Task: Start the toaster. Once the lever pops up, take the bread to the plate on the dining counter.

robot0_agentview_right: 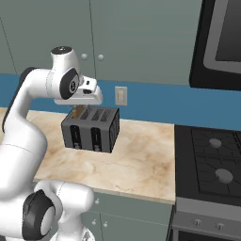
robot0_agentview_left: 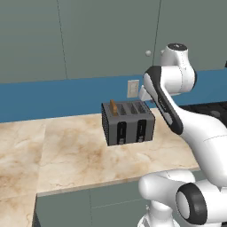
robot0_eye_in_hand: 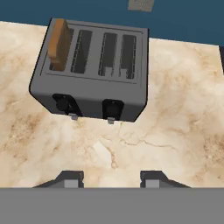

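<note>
My claw [robot0_eye_in_hand: 105,180] hovers in front of the toaster [robot0_eye_in_hand: 94,70], fingers apart and empty, not lined up with the bread [robot0_eye_in_hand: 59,41] standing tall in its end slot.

I see the toaster [robot0_eye_in_hand: 89,74] on the marble counter [robot0_eye_in_hand: 175,131], the bread [robot0_eye_in_hand: 59,41] standing up from its leftmost slot; my pincer [robot0_eye_in_hand: 111,179] hangs apart, nothing between its tips
</note>
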